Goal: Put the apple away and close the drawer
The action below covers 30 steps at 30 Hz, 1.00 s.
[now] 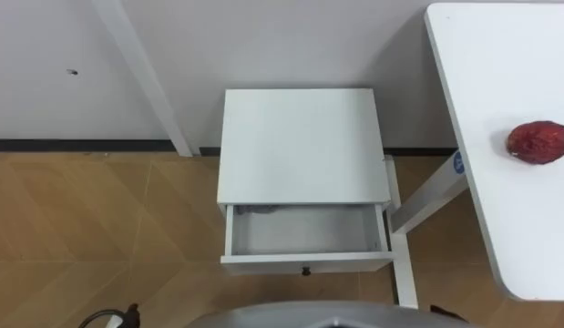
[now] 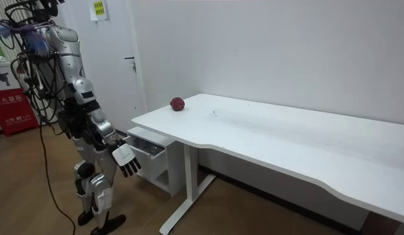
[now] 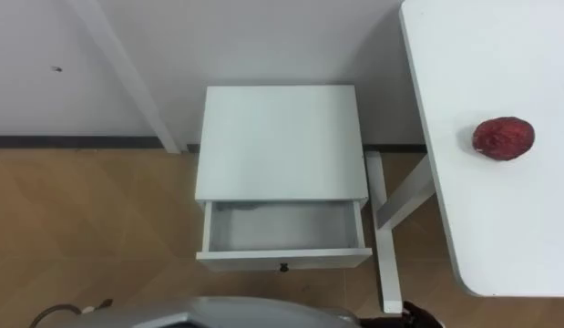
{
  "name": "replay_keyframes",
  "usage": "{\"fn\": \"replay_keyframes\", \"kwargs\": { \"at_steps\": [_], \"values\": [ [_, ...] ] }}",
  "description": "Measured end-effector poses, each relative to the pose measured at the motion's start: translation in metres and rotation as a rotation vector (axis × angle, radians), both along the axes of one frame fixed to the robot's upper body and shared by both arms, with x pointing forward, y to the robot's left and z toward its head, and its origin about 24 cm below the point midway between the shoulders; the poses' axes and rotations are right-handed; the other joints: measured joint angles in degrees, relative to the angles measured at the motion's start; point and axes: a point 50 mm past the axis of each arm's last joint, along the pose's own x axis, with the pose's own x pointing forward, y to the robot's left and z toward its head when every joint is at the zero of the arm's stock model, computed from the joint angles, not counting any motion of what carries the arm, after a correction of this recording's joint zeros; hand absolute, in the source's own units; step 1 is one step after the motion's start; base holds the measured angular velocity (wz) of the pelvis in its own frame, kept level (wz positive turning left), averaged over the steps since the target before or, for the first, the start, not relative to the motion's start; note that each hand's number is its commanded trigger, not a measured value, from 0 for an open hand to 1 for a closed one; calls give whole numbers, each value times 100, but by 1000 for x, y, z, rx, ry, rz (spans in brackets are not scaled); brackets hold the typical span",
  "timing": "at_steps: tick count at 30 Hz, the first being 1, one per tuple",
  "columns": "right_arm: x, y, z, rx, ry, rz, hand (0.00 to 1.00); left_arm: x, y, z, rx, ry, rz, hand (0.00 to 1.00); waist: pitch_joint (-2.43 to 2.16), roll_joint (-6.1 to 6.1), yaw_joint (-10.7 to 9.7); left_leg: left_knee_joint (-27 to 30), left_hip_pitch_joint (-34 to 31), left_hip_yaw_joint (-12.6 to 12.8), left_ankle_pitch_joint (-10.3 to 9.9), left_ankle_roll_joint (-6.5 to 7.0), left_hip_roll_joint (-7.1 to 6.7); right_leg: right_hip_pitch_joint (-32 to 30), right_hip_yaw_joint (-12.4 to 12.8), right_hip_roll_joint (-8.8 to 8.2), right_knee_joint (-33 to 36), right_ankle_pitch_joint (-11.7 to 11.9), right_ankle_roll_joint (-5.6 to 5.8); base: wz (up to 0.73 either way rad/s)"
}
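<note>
A dark red apple (image 1: 539, 142) lies on the white table (image 1: 500, 64) to my right, near its left end; the room view has the apple (image 2: 177, 104) at the table's far corner. In front of me a small white cabinet (image 1: 300, 146) stands against the wall. Its drawer (image 1: 304, 262) is pulled out, with something greyish inside at the back left and a small dark knob on the front. I stand facing the cabinet. In the room view my right hand (image 2: 126, 160) hangs open at hip height, a short way from the drawer (image 2: 146, 145).
A white table leg (image 1: 405, 264) and its slanted brace stand just right of the cabinet. A white door frame (image 1: 145, 73) runs along the wall at the left. Wood floor lies left of the cabinet.
</note>
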Motion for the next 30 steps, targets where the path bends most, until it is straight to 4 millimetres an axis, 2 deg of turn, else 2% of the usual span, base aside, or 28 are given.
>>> {"fn": "replay_keyframes", "kwargs": {
  "at_steps": [8, 12, 14, 16, 17, 18, 22, 26, 27, 30],
  "values": [
    [2, 0, 0, -1, -4, 0, 0, 0, 0, 0, 0, 0, 1, 0, -11, -6, 14, -6, 3, 39, 0, 0, 3, -3, 15, 1, 9, 0, 0, 0],
    [2, -1, 0, -7, -24, -119, 0, 0, 1, -1, -1, 1, 17, 0, -16, -11, 13, -5, 16, 126, 0, 0, 12, -3, 66, 5, 30, 3, -2, -6],
    [1, -4, 0, -2, -55, -263, 0, -4, 2, -1, 1, 7, 40, 0, -11, -19, 21, -10, 55, 165, 0, 0, 17, -2, 136, 11, 53, 3, -2, -14],
    [0, -11, 3, 4, -123, -524, 0, -4, 6, 1, 10, -12, 75, 0, -9, -31, -19, -2, 66, 168, -9, 11, 18, -13, 171, 9, 81, 1, -2, -10],
    [-1, -13, 3, 3, -141, -593, 0, -3, 7, 2, 14, -18, 81, 0, -7, -36, -37, -2, 66, 167, -10, 12, 18, -15, 171, 9, 84, 0, -1, 0],
    [-1, -18, 5, 4, -179, -716, 0, -4, 11, 3, 24, -32, 90, 0, 11, -24, -77, -4, 65, 167, -10, 12, 17, -15, 174, 9, 83, -1, 0, 4],
    [2, -39, 14, 28, -397, -1237, 0, -6, 21, 7, 64, -64, 150, 0, 15, 3, -299, -12, 82, 262, -28, 35, 30, -33, 228, 16, 92, -10, 14, -5],
    [1, -47, 17, 44, -512, -1489, 0, -8, 26, 9, 88, -70, 171, 0, -26, 60, -321, -4, 80, 321, -76, 39, 79, -100, 313, 42, 145, -11, 12, -15],
    [0, -48, 18, 54, -533, -1565, 0, -7, 27, 9, 92, -73, 170, 0, -33, 5, -359, -2, 82, 325, -77, 40, 73, -110, 305, 34, 217, -12, 13, -3],
    [4, -55, 21, 51, -571, -1716, 0, -7, 30, 10, 102, -77, 171, 0, -37, -9, -388, 3, 72, 359, -76, 41, 50, -137, 322, 25, 250, -15, 17, -2]
  ]
}}
